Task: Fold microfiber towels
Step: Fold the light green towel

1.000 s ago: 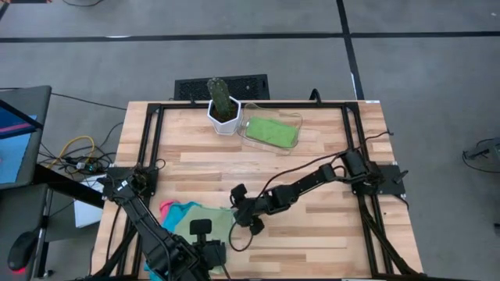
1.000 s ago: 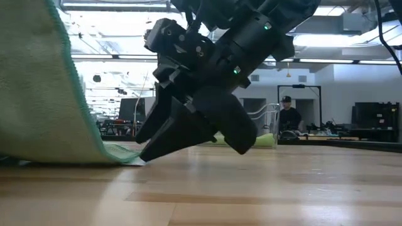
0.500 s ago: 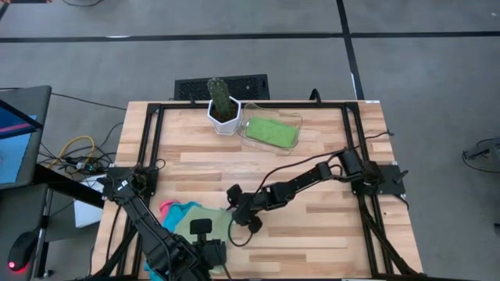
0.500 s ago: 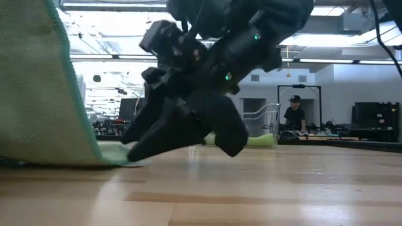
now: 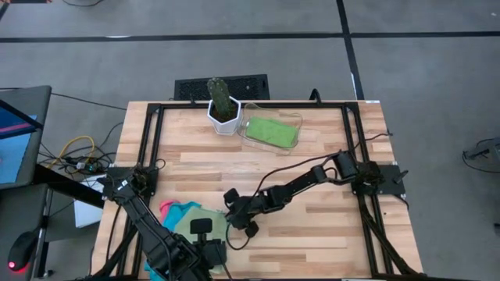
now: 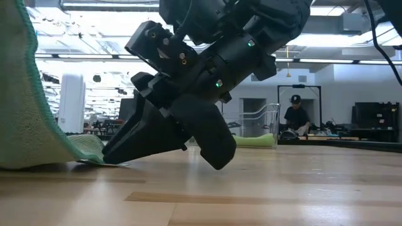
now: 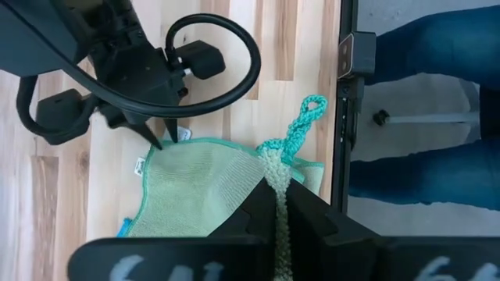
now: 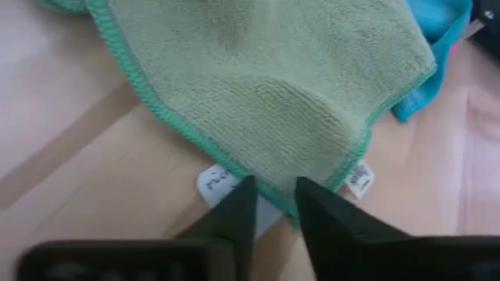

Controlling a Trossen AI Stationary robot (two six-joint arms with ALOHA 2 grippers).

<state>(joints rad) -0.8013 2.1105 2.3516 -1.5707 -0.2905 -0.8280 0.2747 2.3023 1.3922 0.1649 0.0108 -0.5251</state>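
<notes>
Jaws of the left gripper (image 7: 279,204) are clamped on a fold of the light green towel (image 5: 205,224) at the table's (image 5: 328,234) six o'clock edge. The right gripper (image 8: 273,204) has its fingers slightly parted at that towel's hem, by a white label (image 8: 216,186). At nine o'clock of the towel lie a blue towel (image 5: 184,211) and a pink towel (image 5: 166,208). Toward twelve o'clock, a second green towel (image 5: 271,130) lies in a clear tray (image 5: 294,119) beside a potted cactus (image 5: 222,104).

towel (image 5: 273,131) in tray (image 5: 292,142), plant (image 5: 221,105) left
</notes>
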